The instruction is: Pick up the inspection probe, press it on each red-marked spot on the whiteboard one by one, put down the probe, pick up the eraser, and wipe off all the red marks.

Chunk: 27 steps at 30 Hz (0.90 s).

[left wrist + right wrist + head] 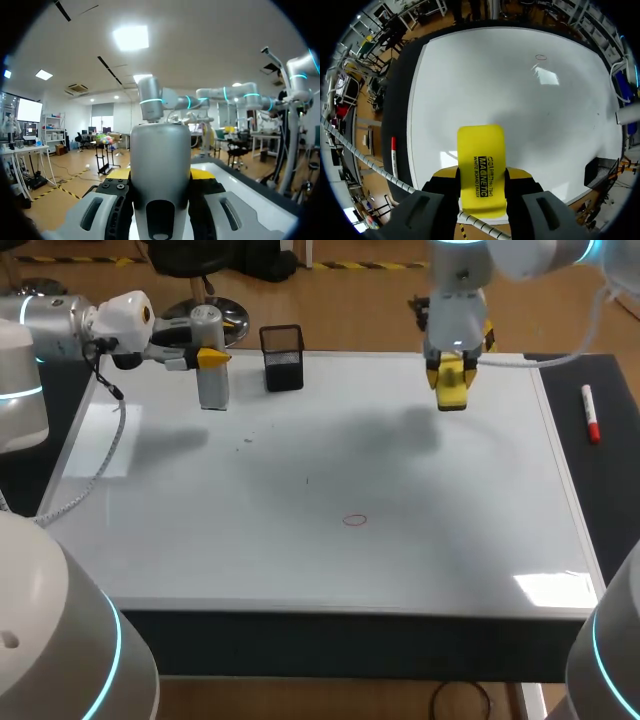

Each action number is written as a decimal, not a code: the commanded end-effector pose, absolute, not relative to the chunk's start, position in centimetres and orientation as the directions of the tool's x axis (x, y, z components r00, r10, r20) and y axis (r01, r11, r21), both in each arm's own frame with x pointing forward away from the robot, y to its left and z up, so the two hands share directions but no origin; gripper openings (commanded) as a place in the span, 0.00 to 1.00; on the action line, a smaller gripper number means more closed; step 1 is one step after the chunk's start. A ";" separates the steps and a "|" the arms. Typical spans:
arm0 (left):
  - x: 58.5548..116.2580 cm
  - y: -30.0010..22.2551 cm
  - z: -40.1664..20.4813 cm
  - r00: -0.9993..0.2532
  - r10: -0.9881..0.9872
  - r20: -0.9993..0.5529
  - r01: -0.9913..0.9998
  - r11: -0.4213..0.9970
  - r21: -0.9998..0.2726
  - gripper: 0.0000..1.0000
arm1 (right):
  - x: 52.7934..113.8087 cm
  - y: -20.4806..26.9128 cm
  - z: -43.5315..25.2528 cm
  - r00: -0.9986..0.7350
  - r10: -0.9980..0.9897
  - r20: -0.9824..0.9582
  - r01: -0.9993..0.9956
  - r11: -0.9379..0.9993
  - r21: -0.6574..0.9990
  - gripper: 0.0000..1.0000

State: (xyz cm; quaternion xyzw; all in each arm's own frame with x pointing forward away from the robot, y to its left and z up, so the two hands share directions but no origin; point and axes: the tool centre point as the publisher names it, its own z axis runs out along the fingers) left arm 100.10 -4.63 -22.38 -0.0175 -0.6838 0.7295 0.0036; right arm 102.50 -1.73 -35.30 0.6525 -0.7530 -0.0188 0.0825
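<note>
Bright overhead lighting, glare on whiteboard (320, 470)

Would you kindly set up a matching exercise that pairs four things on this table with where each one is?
Things:
1. silver probe
2. yellow eraser
3. marker pen
4. red circle

Places:
A. lying on the dark table surface, past the right edge of the whiteboard
B. held in the right pincer
C. drawn on the whiteboard
D. held in the left pincer

Pairs: 1-D, 2-B, 3-A, 4-C.
</note>
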 end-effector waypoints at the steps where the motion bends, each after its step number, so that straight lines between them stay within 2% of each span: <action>1: 99.9 -4.7 -22.2 -0.999 0.024 -0.023 0.021 -0.063 -0.998 0.00 | 103.4 -2.7 -35.5 -0.147 -0.986 0.078 -0.978 0.156 0.135 0.00; 27: 99.9 -4.7 -22.2 -0.999 0.024 -0.023 0.021 -0.063 -0.998 0.00 | 103.9 -1.7 -35.5 -0.146 -0.987 0.074 -0.979 0.155 0.134 0.00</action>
